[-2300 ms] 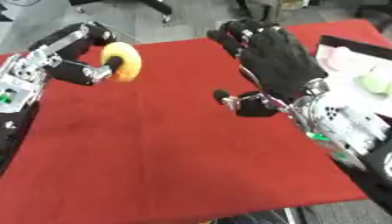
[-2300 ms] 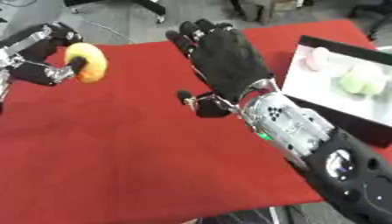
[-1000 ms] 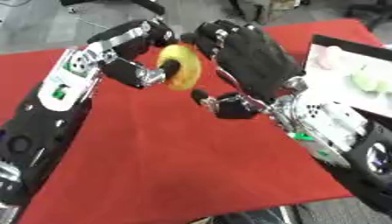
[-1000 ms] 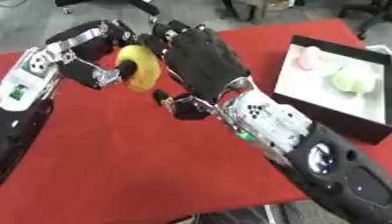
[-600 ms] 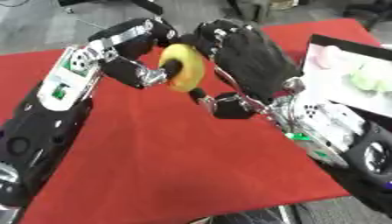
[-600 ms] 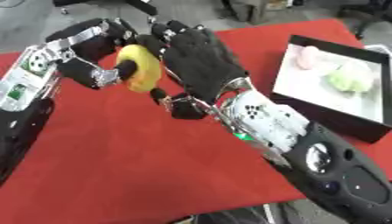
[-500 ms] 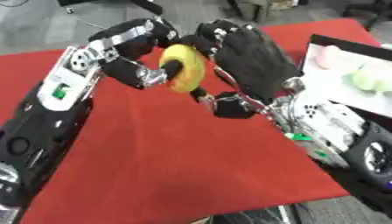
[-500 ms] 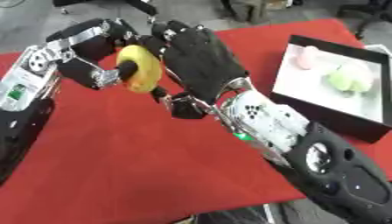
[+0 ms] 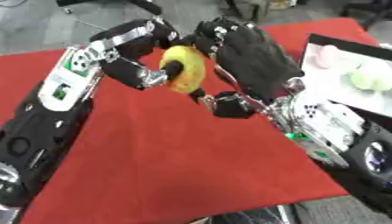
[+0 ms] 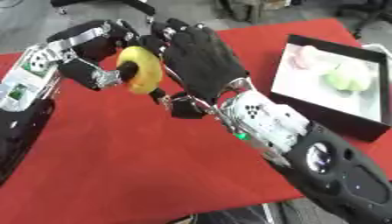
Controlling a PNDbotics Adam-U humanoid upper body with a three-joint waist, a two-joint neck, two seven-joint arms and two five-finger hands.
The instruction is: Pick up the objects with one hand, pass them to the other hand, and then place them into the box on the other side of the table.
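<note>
Carried across from the table's left edge, the yellow fruit (image 9: 183,70), pinched in the left hand's (image 9: 145,61) curled fingers, now hangs upright against the half-closed right hand (image 9: 249,59), whose bent fingers reach around it, the box (image 10: 360,120) farther right.

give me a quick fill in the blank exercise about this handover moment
1. The yellow fruit is held by the robot's ____ hand.
2. The right hand, half-closed beside the fruit, has its fingers ____.
3. The cloth on the table is ____.
4. The box with pale items sits on the robot's ____ side.

Missing words: left; bent; red; right
</note>
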